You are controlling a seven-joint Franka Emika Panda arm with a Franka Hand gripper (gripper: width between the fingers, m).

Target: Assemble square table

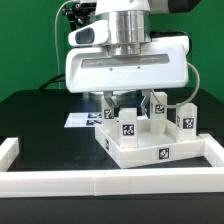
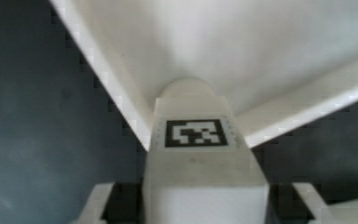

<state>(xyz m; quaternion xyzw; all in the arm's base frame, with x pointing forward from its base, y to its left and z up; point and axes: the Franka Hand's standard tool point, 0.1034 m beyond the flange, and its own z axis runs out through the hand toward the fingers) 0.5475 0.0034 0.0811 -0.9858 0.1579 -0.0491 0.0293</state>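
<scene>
A tagged leg point(image 2: 197, 140) is gripped upright in the claw point(image 2: 197, 200), evidently for fitting. The square table top point(image 1: 150, 145) lies directly beneath, its corner presented for seating.

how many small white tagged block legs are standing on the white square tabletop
4 visible: one small white block leg below the gripper, a second leg and third leg toward the exterior view's right. A fourth is toward the exterior view's left.

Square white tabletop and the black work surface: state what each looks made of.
The square white tabletop looks like matte moulded plastic: uniform white, thick raised rim, no grain. The black work surface looks like dull cloth or a mat: dark, no glare, though its texture is too blurred to settle.
</scene>
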